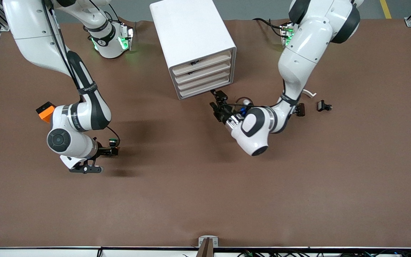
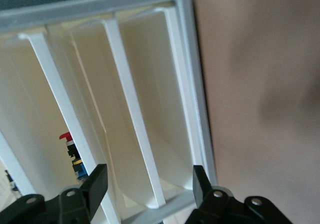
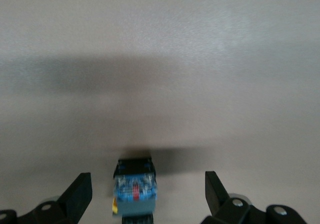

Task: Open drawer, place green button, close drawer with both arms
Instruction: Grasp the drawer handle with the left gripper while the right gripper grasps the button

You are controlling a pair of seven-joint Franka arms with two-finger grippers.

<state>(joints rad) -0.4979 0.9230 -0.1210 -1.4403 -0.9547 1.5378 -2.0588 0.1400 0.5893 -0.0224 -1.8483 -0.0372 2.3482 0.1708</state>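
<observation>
Nearest the front camera is my right pincer [image 1: 114, 151], low over the counter [image 1: 205, 200] at the right arm's end, fingers spread wide. Right wrist view shows the button [image 3: 135, 191] sitting on the counter between the two fingers [image 3: 77, 194] with a gap on each side, so I'm not touching it. From the front its green cap [image 1: 112, 141] just peeks out above the pincer. Loads of bare brown counter around it, nothing crowding.

An orange block [image 1: 45, 111] sits farther from the camera, partly hidden by my right forearm.

My left pincer [image 1: 217, 101] is up at the cabinet [image 1: 191, 39], also open, right in front of the lowest drawer [image 1: 203, 88] at the corner toward the left arm's end. Left wrist view shows the cabinet's white edge [image 2: 197, 114] running between my fingers [image 2: 97, 181], with bare counter beside it. All four beige slats look flush, none pulled out. Something with a red cap [image 2: 65, 137] shows in a gap between the slats; can't make out more.

Two small black clip parts [image 1: 300, 109] and [image 1: 323, 106] and a white curved strip [image 1: 309, 93] lie by my left elbow, well apart from the cabinet front
</observation>
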